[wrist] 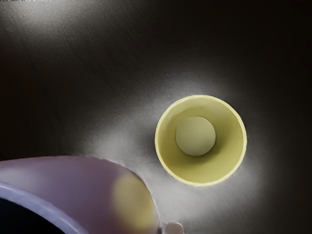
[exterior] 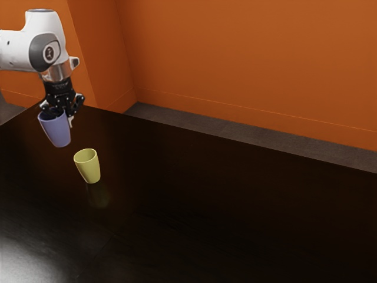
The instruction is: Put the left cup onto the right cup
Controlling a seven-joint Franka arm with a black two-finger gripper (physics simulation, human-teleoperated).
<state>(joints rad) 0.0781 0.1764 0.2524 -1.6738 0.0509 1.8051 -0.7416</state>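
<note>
The yellow cup (exterior: 87,165) stands upright on the dark table (exterior: 235,206), toward its far edge at the exterior view's left. In the wrist view its open mouth (wrist: 201,140) shows plain walls down to a round bottom. The gripper (exterior: 59,109) pinches the rim of the purple cup (exterior: 56,131), a smooth, tapered, pale violet cup. It hangs slightly tilted in the air, just beside the yellow one and higher.

Your white arm (exterior: 26,47) and black gripper (exterior: 59,111) showed with a plain lavender cup (exterior: 56,131); the yellow-green cup (exterior: 87,165) was unpatterned too, the table (exterior: 235,212) beneath it glossy black, the wall (exterior: 247,53) behind it flat orange.
</note>
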